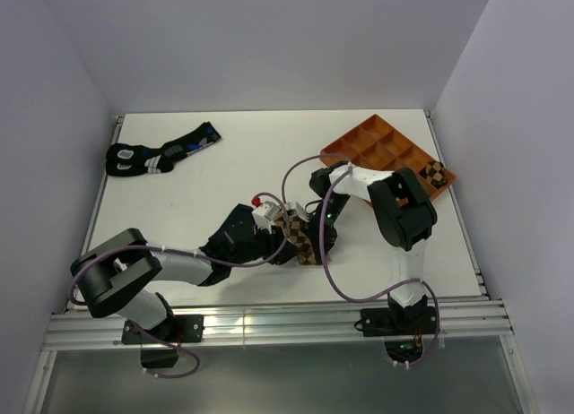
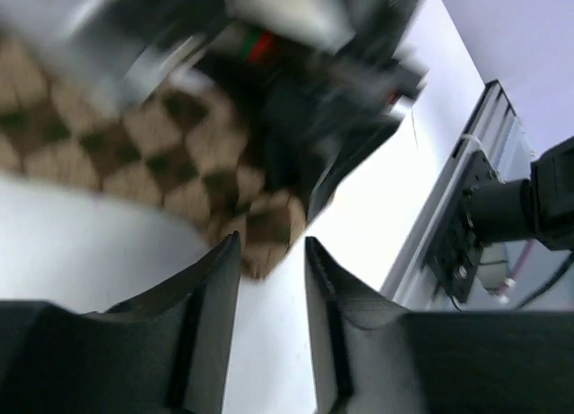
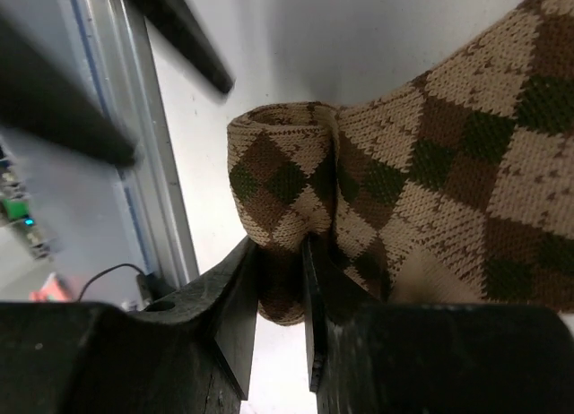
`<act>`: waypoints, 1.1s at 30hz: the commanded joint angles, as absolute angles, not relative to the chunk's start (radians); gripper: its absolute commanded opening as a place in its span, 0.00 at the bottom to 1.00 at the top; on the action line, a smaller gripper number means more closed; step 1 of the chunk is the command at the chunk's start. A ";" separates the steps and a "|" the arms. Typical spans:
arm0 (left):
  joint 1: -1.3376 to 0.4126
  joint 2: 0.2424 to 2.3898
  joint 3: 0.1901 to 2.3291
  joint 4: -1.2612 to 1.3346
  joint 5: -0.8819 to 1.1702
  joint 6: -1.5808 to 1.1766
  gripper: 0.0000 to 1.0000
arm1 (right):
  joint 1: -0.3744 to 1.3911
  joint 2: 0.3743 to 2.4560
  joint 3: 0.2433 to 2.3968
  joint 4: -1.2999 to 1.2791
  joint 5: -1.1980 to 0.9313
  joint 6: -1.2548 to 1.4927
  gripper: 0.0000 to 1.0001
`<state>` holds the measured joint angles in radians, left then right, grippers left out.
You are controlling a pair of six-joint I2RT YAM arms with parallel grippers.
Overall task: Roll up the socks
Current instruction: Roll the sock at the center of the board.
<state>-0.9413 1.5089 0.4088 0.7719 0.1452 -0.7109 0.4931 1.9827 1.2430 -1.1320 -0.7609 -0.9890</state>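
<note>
Between the jaws of the right gripper (image 3: 280, 284), closed tight, sits the lower end of a roll started in the tan argyle sock (image 3: 430, 163). The left gripper (image 2: 269, 280) has its jaws a narrow gap apart with the sock's edge at their tips; blur hides whether they pinch it. The sock looks like light, soft knit, limp yet springy, so I judge the coil will loosen unless it is pinched squarely across its middle. In the top view it lies near the centre of the table (image 1: 224, 163), a little toward 6 o'clock. Its long axis runs from 11 to 5 o'clock, with the rolled end seemingly at 5 and the flat length toward 11.
</note>
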 commanded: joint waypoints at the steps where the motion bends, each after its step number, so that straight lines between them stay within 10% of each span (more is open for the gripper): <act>1: -0.965 1.514 0.485 0.750 0.055 -0.530 0.41 | 0.492 2.023 1.279 -1.213 -0.761 -1.005 0.24; 33: -1.008 1.867 0.621 0.853 0.311 -0.505 0.42 | 0.491 2.089 1.312 -1.172 -0.742 -0.919 0.23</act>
<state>-0.9771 1.8248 0.6033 0.8448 0.2661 -0.4839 0.4889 2.0708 1.2911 -1.2423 -0.7479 -0.9257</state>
